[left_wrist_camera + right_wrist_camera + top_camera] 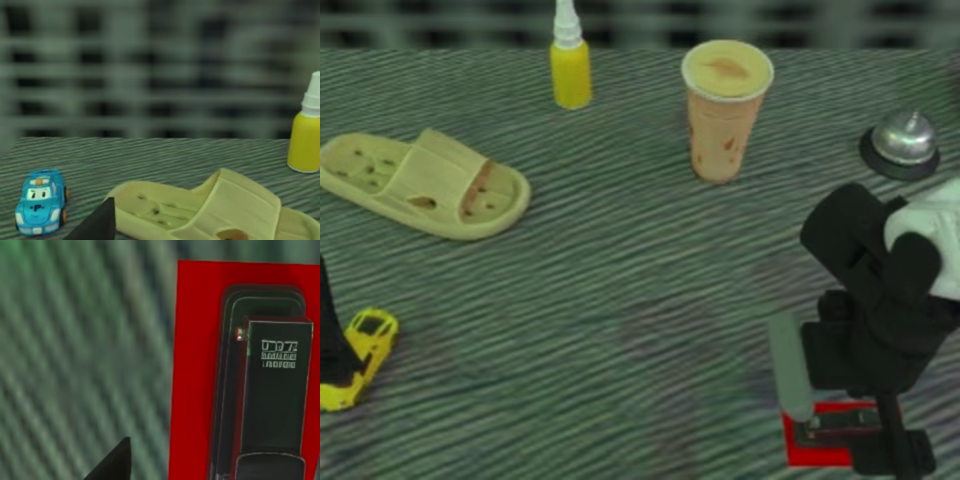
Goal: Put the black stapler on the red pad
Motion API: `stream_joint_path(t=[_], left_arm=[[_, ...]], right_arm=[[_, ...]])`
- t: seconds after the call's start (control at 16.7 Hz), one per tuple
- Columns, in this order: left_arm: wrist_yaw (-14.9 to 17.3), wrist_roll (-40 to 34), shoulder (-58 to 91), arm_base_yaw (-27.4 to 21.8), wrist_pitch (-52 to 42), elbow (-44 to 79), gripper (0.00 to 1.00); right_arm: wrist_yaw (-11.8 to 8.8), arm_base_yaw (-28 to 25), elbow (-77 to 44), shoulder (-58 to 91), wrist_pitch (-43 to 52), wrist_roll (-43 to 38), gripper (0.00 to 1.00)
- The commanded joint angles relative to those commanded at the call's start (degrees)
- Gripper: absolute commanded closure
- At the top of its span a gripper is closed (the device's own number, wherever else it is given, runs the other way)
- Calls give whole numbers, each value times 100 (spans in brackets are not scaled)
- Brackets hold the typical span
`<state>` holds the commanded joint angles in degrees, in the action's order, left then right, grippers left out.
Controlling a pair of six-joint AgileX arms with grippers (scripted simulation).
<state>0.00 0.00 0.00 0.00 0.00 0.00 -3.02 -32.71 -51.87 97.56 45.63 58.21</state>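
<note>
Top view: right arm (880,300) sits over the near right corner of the table (650,330), with the right gripper (880,435) directly above the red pad (817,447). The black stapler (835,425) lies flat on the pad, long axis running left-right, partly hidden by the arm. The pad is close to the table's near edge.

Right wrist view: the stapler (272,390) is fully inside the pad's (192,365) outline on the sides that show, with a red margin along one long side and past one end. Only one dark fingertip (112,465) is in frame, off the pad and clear of the stapler, so the fingers look released, nothing held.

Open room: the centre of the table is bare. The paper cup (725,108) and the service bell (903,143) sit toward the far right, well apart from the pad. The yellow bottle (570,62) is at the far edge. The beige slipper (425,183) is on the left.

Left arm (332,335) is parked at the left edge, touching or just beside a yellow toy car (358,358). Cannot tell its finger state. Left wrist view also shows a blue toy car (41,201) beside the slipper (210,210).
</note>
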Motion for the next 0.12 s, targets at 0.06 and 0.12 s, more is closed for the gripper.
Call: stream_joint_path(t=[0.06, 0.12], left_arm=[[0, 0, 0, 0, 0, 0, 0], [0, 0, 0, 0, 0, 0, 0]], right_arm=[[0, 0, 0, 0, 0, 0, 0], [0, 0, 0, 0, 0, 0, 0]])
